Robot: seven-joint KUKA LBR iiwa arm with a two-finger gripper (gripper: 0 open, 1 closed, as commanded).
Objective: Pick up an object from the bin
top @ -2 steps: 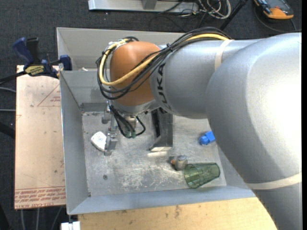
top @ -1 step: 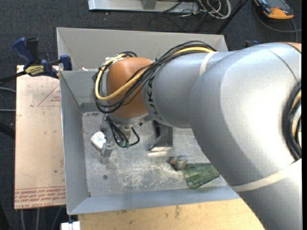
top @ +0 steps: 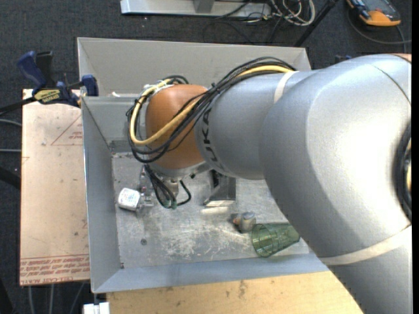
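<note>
Claw (top: 159, 190): held low over the bin floor at left centre of the frame, beneath the orange wrist cover (top: 171, 126) and looped cables (top: 133, 126); whether it is wide or narrow cannot be told, and nothing is seen gripped.
White and grey block (top: 130, 199): small, boxy and hard-looking, it lies on the floor just left of the claw (touching or apart cannot be told); as the nearest thing, it is judged the likeliest pick.
Bin (top: 98, 195): grey sheet metal, with sloped walls by which loose things are funnelled onto a scuffed, whitish flat floor.
Green cup (top: 275, 239): clear tapered plastic, laid on its side at lower right by the front wall, where a round thing would be expected to roll.
Grey lump (top: 243, 222): small, dull and rounded, just left of the cup.
</note>
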